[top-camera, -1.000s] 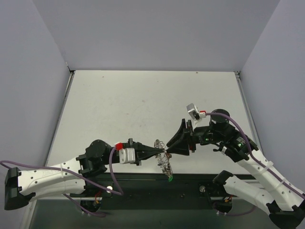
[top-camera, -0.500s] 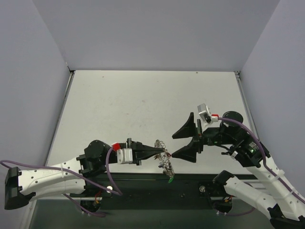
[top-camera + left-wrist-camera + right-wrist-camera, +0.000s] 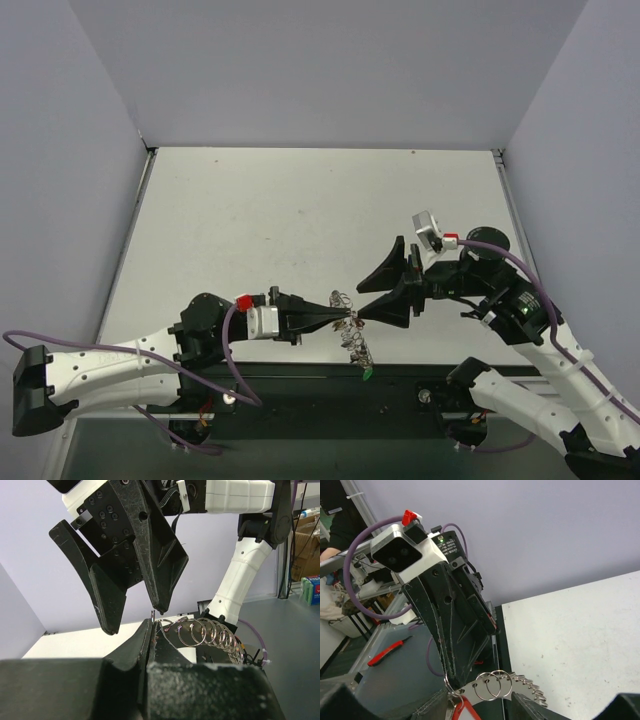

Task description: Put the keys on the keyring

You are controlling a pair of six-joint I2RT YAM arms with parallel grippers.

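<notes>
My left gripper is shut on the keyring, a silvery ring frilled with small metal loops, held above the table's near edge. A green-tagged key hangs from its lower end. In the left wrist view the shut jaws pinch the ring's edge and the loops fan out to the right. My right gripper is open, its lower fingertip right beside the ring. In the right wrist view the ring lies between my open fingers, with a red tag at its left end.
The white table stretches away behind the grippers. A black strip runs along its near edge under the ring. Grey walls stand at the left, right and back.
My right gripper let go of the ring, opened and pulled back to the right, then came back to the ring, still open. The left gripper shifted slightly right with the ring.
</notes>
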